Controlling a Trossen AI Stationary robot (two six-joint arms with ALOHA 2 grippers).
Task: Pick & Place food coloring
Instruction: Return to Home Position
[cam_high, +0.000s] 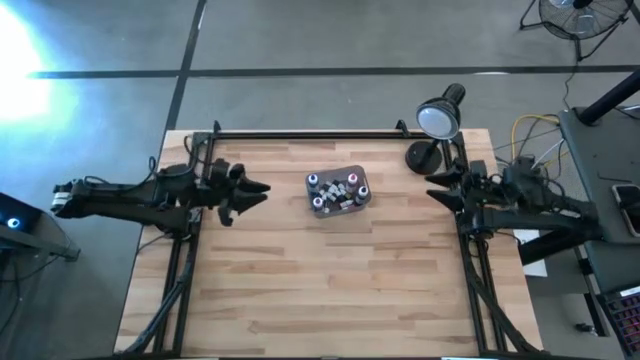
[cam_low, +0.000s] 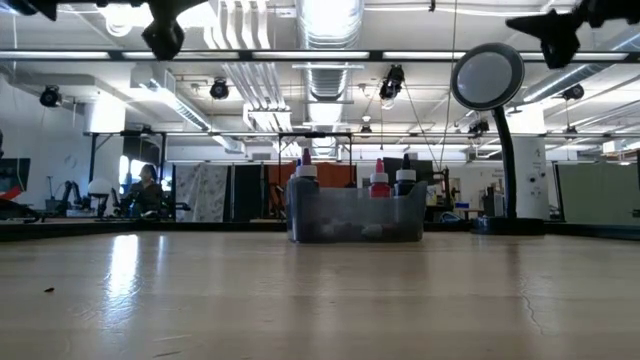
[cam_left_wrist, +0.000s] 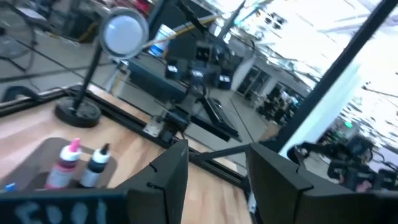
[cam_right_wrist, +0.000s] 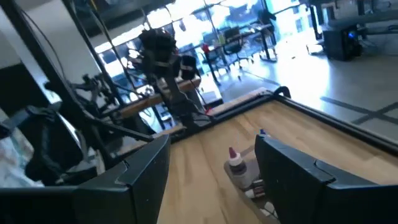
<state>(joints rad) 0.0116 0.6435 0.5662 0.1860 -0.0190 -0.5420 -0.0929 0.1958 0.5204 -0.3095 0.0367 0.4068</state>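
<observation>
- 2 grippers hung raised off the table (cam_high: 330, 290), 1 on each side of the smoky-grey tub (cam_high: 361, 199). The left gripper (cam_high: 262, 189) was near the tub's left end and the right gripper (cam_high: 431, 193) was farther off on the other side.
- Both pairs of fingers were spread with nothing between them: the left fingers (cam_left_wrist: 165, 180) in the left wrist view, the right fingers (cam_right_wrist: 140, 177) in the right wrist view.
- The food coloring bottles (cam_high: 335, 187) stood packed inside the tub at mid-table. I saw 0 bottles loose on the wood.
- Risk 1: the right arm sat just beside the magnifier lamp (cam_high: 438, 118). If I swung that arm wide on the way home, I judged an elbow or cable could catch the lamp's stem and drag it across the table.
- Risk 2: the tub looked light. If the left gripper dipped while pulling away, it could nudge the tub's wall and slide it.
- Risk 3: in the low view several caps rose above the tub's rim, so I reckoned a bump could tip a bottle out.
- Risk 4: open fingers make a wider shape to snag on the frame rails.
</observation>
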